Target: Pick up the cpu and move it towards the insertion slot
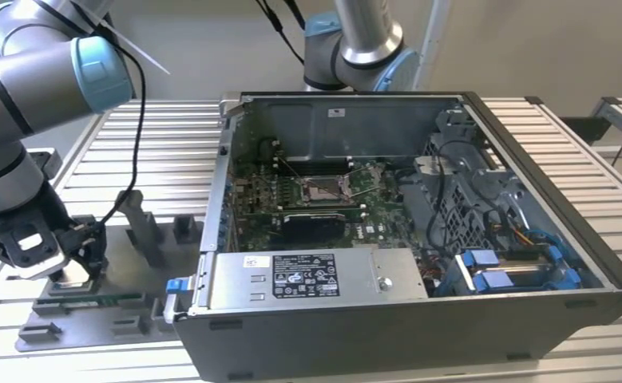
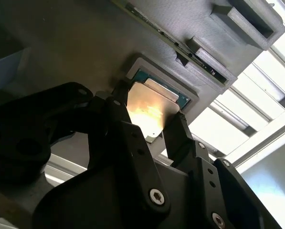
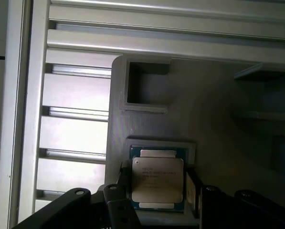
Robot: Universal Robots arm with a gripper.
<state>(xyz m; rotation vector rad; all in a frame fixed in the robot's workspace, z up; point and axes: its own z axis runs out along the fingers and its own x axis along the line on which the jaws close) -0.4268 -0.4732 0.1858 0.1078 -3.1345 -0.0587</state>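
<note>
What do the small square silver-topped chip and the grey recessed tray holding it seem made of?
The silver-topped square cpu: metal lid, satin, glaring brightly in the second wrist view. The grey recessed tray: likely plastic, matte, with fine ribbed texture.

The exterior view looks from high and well back, angled down: computer case [image 1: 396, 335] mid-frame, gripper [image 1: 64, 267] over the grey fixture [image 1: 129, 327] at the exterior view's left. Both wrist cams ride right behind the gripper, v. close. I get the cpu [image 3: 157, 180] approx square-on in the first wrist view, slanted in the second wrist view. All 3 share the fixture.
</note>
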